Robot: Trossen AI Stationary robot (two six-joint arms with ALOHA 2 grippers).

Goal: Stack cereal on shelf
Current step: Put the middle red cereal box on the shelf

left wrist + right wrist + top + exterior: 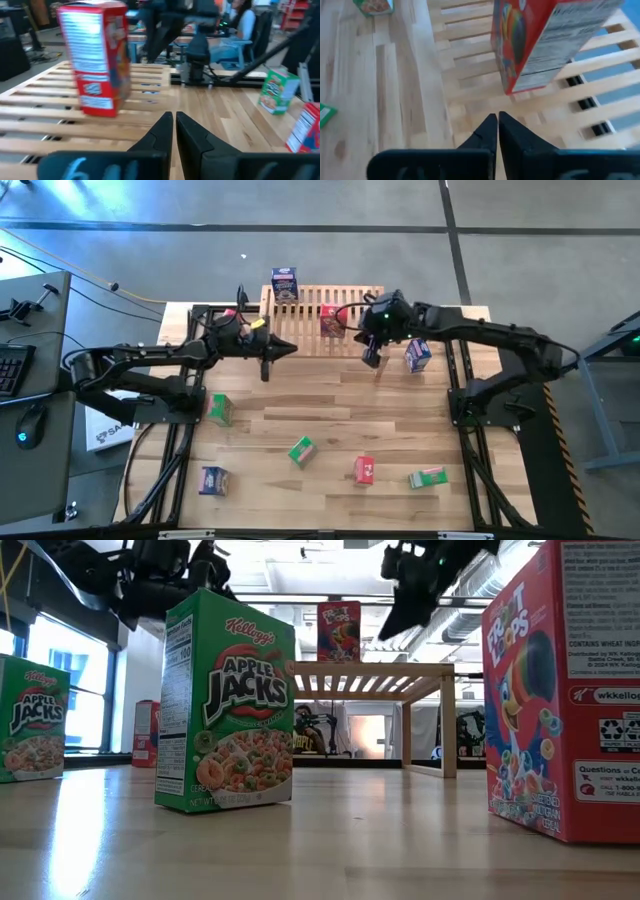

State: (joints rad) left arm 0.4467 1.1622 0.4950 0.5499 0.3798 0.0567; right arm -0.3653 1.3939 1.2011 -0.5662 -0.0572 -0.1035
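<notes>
Right tool [372, 361] hung with its dark tapered fingers [490, 131] pressed together and empty, just in front of the shelf [350, 338] edge, near the red box [331, 322] on the slats. Left tool [266, 370] was likewise narrowed to a thin slit, holding nothing, above the tabletop [330, 415] in front of the shelf's left part.

The shelf was pale bare wood, a flat top of parallel slats with gaps between them, carried on plain straight legs, set at the tabletop's far edge. The tabletop was made of light wooden planks with visible grain.

All boxes were printed cardboard, rectangular and glossy. The red box stood upright on the slats, long axis vertical, its face turned toward the low camera. A blue box [285, 284] stood upright at the shelf's far-left corner. Another blue box [417, 355] sat on the tabletop just right of the shelf, beside the right arm.

On the near tabletop lay the rest, well apart: a green box [219, 409] at left, a blue box [213, 480] at front left, a green box [301, 450] near centre, turned diagonally, a red box [364, 470], and a green box [427, 477] lying flat, long axis running left to right.
</notes>
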